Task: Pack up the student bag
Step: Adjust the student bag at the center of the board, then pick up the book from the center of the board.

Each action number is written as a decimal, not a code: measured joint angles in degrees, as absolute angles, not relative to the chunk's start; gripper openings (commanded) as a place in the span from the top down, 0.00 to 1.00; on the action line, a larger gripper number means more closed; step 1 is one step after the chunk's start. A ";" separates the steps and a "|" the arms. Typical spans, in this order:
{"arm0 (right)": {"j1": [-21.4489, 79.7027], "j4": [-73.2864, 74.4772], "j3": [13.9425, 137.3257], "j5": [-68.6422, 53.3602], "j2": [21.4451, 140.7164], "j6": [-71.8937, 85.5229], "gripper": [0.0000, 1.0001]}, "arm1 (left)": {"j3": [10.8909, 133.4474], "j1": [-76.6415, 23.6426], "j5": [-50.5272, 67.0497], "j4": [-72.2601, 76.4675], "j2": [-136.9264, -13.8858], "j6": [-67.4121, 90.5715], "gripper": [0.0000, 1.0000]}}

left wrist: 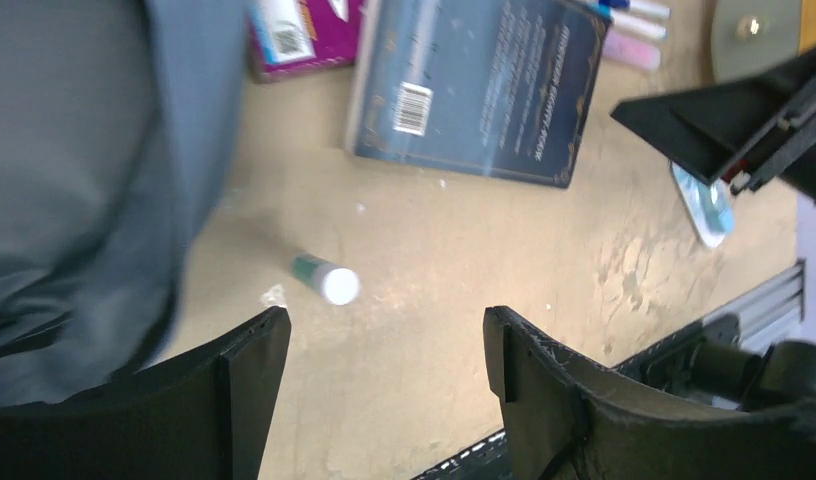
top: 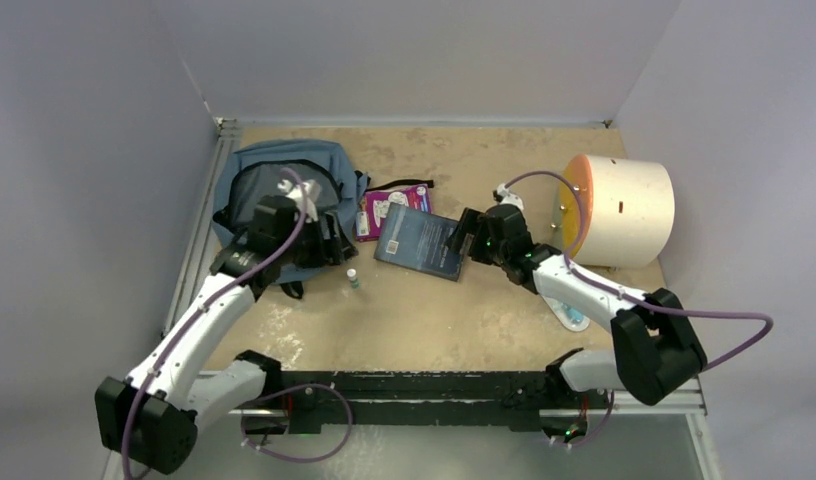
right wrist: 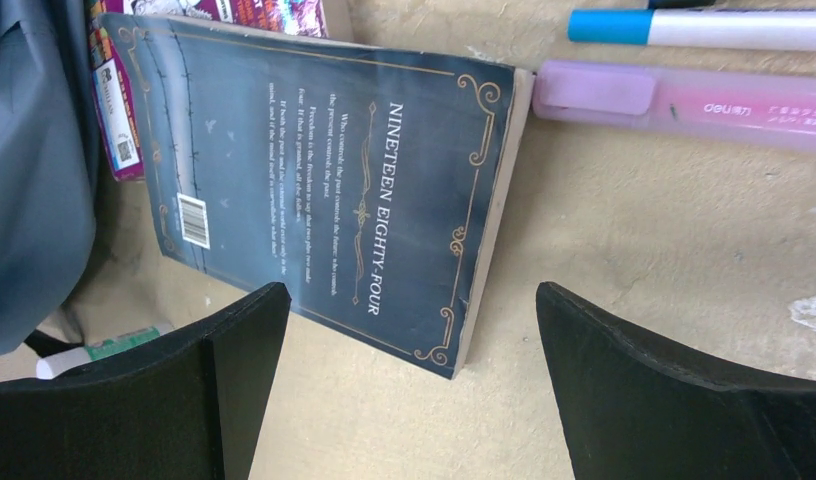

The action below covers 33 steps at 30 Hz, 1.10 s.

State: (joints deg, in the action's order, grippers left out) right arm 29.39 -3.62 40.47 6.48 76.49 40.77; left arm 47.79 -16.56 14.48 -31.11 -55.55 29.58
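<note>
1. The left end effector (left wrist: 384, 335) is released, its jaws wide and empty. The soft grey-blue fabric student bag (left wrist: 74, 150) lies just beside its left finger on the tan worktop (left wrist: 434, 250).
2. A small white tube with a green band (left wrist: 326, 278) lies just ahead of those jaws.
3. The right end effector (right wrist: 412, 300) is likewise released and empty, hovering at a corner of the dark blue paperback book (right wrist: 324, 180).
4. A pink translucent highlighter (right wrist: 684, 100) lies ahead of its right finger.

The student bag (top: 284, 180) lies far left, partly under the left gripper (top: 334, 243). A dark book (top: 419, 242) lies against a pink packet (top: 389, 210), the right gripper (top: 467, 234) at its right edge; a white cylinder (top: 629, 210) sits far right.
</note>
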 measured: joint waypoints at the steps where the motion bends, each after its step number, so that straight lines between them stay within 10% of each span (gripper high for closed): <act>1: 29.39 -4.08 40.10 6.17 76.49 40.99 0.04 | 47.79 -19.42 13.69 -30.65 -56.55 29.71 0.29; 11: 28.18 -9.98 37.47 4.86 78.65 41.39 0.05 | 50.19 -35.46 3.07 -28.05 -69.67 30.33 0.26; 33: 16.29 -37.21 30.44 -16.34 91.85 40.16 0.17 | 68.03 -26.50 8.86 -14.90 -103.74 21.87 0.31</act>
State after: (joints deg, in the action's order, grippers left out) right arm 16.29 -37.21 30.44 -16.34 91.85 40.16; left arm 68.03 -26.50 8.86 -14.90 -103.74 21.87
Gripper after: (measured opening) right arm 0.845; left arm 0.698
